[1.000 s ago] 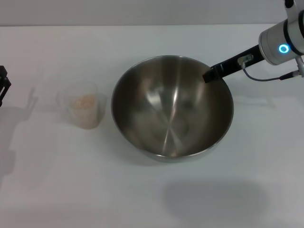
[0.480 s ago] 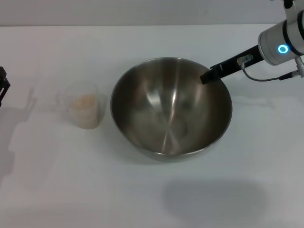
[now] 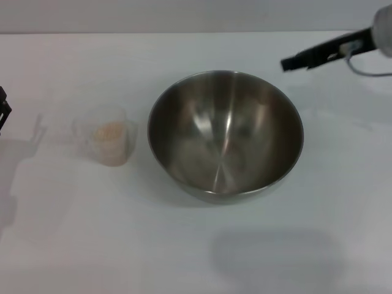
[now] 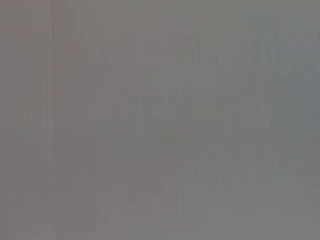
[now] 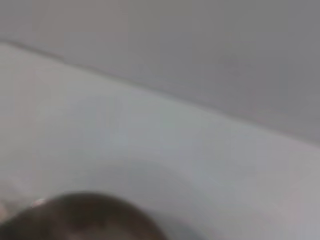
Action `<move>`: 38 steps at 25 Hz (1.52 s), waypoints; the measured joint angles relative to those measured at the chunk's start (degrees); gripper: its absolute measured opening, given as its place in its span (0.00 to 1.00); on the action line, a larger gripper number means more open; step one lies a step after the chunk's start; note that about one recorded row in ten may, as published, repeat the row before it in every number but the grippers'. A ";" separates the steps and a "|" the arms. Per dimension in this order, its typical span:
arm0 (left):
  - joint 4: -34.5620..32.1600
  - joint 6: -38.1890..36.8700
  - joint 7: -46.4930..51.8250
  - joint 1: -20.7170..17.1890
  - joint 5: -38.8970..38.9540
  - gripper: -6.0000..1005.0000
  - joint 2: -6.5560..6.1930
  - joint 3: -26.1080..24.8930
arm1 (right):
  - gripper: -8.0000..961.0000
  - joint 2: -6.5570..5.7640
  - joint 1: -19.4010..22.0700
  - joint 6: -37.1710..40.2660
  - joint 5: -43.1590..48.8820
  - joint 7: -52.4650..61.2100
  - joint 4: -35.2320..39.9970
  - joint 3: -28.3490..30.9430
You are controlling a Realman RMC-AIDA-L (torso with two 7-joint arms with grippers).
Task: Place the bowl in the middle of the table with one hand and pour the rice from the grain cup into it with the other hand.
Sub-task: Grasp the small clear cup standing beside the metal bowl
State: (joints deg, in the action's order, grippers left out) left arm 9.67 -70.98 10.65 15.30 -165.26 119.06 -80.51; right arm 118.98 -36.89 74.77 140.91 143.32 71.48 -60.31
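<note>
The steel bowl (image 3: 225, 135) stands upright and empty in the middle of the white table (image 3: 196, 257). Its rim also shows in the right wrist view (image 5: 85, 217). The clear grain cup (image 3: 107, 136) stands to the bowl's left, apart from it, with pale rice (image 3: 110, 130) inside. My right gripper (image 3: 286, 63) hangs above the table beyond the bowl's far right rim, clear of it, open and holding nothing. My left gripper (image 3: 3, 111) is parked at the far left edge, barely in view. The left wrist view shows only flat grey.
Bare white tabletop (image 5: 165, 140) lies around the bowl and cup. The table's far edge meets a grey wall (image 3: 184, 15) at the back. A cable (image 3: 367, 68) hangs from the right arm.
My right gripper has let go of the bowl's far right rim and drawn back up and to the right. The bowl shifted slightly and rests free. The cup and left arm have not moved.
</note>
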 joint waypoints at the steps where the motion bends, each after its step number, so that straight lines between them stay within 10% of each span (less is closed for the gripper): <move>1: 0.00 -0.05 0.00 -0.01 0.00 0.74 -0.02 0.00 | 0.39 0.01 1.33 -0.19 -1.44 -0.48 1.98 -0.01; 9: 0.00 -0.59 0.00 -0.02 0.04 0.74 -0.14 0.00 | 0.42 0.13 14.59 -9.67 -28.48 -20.06 8.88 0.12; 18: 0.00 -2.41 -0.02 -1.16 -0.14 0.74 0.00 0.19 | 0.42 0.38 25.46 -8.42 -78.70 -69.04 -8.47 0.72; 28: 0.00 -5.37 -0.48 -3.39 -0.07 0.73 0.03 6.11 | 0.42 0.41 24.21 14.20 -112.65 -113.48 -41.31 0.72; 38: 0.46 -5.41 0.24 -6.71 0.03 0.73 0.08 12.23 | 0.42 0.16 20.27 17.63 -120.69 -125.73 -56.01 1.13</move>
State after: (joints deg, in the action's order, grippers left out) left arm 10.13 -76.39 10.89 8.60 -165.24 119.15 -68.28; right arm 119.13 -16.62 92.40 20.22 17.59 15.47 -59.18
